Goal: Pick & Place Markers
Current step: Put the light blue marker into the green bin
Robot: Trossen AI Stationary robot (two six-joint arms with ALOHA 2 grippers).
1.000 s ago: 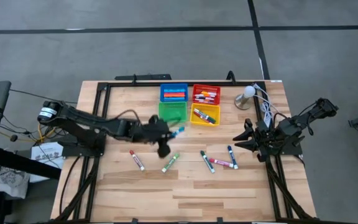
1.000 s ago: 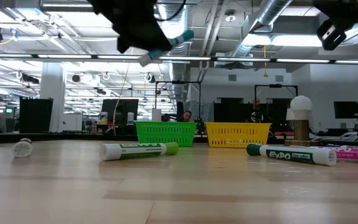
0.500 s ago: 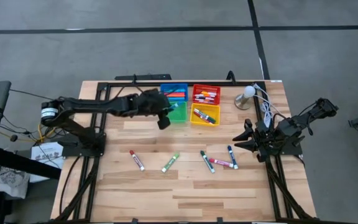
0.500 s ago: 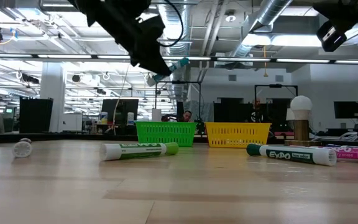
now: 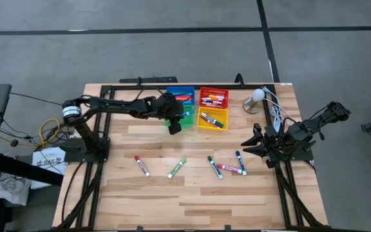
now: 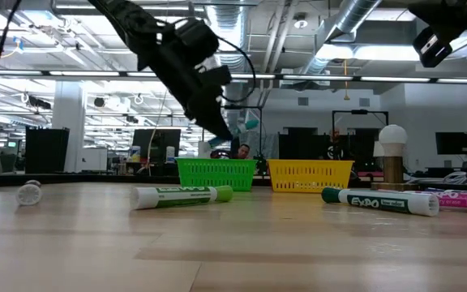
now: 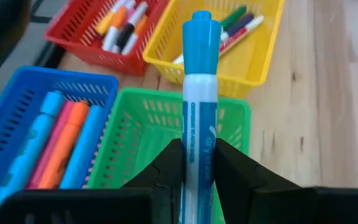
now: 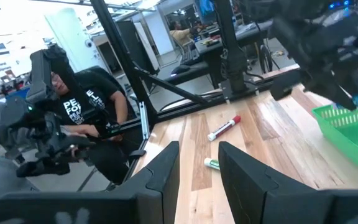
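Wooden table (image 5: 192, 193) under me, with four little bins at its 12 o'clock side. My left end effector (image 7: 194, 165) is pinching a blue marker (image 7: 199, 106) around its middle. The blue cap points away from me. I am hanging over the green bin (image 5: 179, 116), near its edge. The blue bin (image 5: 180, 95) is just beyond it, toward 12 o'clock, and it already holds blue and orange markers.

My job now, I think, is to let this marker go into the right bin. It is blue, but I guess it belongs in the green bin under me, not the blue one. I should stay over the green bin. Then I should go down low, so it does not bounce out. Then I open my fingers slowly.

My right end effector (image 8: 194, 171) waits at the table's 3 o'clock edge, fingers a little apart, holding nothing.

Five more markers (image 5: 176, 167) lie on the table toward 6 o'clock. The red bin (image 5: 213, 96) and yellow bin (image 5: 212, 119) hold some too.
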